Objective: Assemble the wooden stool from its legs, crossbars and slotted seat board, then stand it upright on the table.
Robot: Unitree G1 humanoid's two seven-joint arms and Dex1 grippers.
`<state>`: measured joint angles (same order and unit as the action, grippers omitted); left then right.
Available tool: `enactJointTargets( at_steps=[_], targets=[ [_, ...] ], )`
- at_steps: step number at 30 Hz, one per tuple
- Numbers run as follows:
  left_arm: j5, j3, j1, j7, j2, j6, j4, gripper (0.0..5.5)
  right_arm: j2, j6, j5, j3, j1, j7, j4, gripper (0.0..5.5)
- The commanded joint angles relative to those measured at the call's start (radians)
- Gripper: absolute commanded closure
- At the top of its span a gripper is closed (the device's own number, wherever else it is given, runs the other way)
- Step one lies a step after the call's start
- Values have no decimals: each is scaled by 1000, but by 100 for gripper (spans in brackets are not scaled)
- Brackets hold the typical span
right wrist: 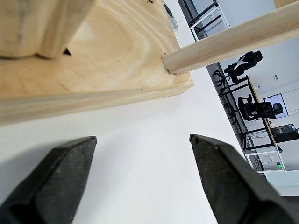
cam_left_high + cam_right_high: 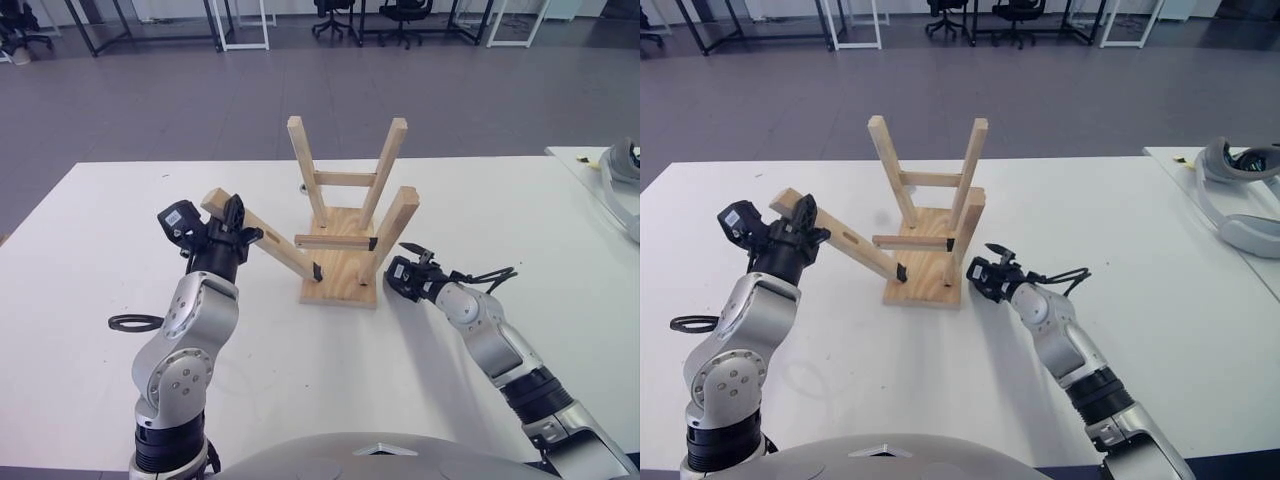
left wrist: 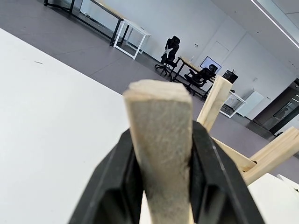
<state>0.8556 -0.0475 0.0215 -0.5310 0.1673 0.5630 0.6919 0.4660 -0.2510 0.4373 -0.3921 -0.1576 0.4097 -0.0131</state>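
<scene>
1. The seat board (image 2: 340, 285) lies flat on the table (image 2: 90, 230) at the centre of the frame, underside up. The stool is evidently being built upside down so the legs can drop in from above.
2. Three legs already stand in it. Two far legs (image 2: 307, 170) rise toward the upper centre with a crossbar (image 2: 345, 179) between them, and a nearer leg (image 2: 393, 228) stands at centre right.
3. The fourth leg (image 2: 285, 253) slants from the board's near left corner out toward centre left and is not upright. A second crossbar (image 2: 335, 241) reaches from the nearer leg toward it. Its end does not sit in that leg.
4. The left end effector (image 2: 238, 228) pinches the slanted leg's free end, fingers pressed on two opposite faces. Gripping at the far end probably gives leverage to swing the leg upright onto the crossbar.
5. The right end effector (image 2: 405, 268) is spread and holds nothing. It sits low on the table just beside the board's right edge, likely to stop the board sliding.
6. Seating this leg and turning the stool over remain.
</scene>
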Motion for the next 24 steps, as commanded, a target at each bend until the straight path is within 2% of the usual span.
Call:
enactJointTargets(
  at_steps=[1, 4, 8, 12, 16, 24],
  targets=[
    [-41, 15, 24, 55, 64, 93, -19, 447, 1, -21, 12, -25, 35, 33, 28, 176],
    [-31, -14, 64, 106, 108, 126, -18, 447, 0, -20, 14, -28, 33, 35, 33, 176],
    [-44, -22, 36, 130, 90, 148, -34, 447, -6, -20, 17, -32, 28, 34, 38, 176],
    [-87, 18, -12, 138, 57, 144, -51, 447, -5, -21, 26, -34, 21, 37, 39, 176],
    [-157, 103, -15, 148, 91, 224, -48, 447, -4, -20, 34, -37, 13, 44, 42, 176],
    [-227, 134, 13, 112, 18, 247, -57, 447, -14, -20, 40, -40, 6, 47, 49, 176]
  ],
)
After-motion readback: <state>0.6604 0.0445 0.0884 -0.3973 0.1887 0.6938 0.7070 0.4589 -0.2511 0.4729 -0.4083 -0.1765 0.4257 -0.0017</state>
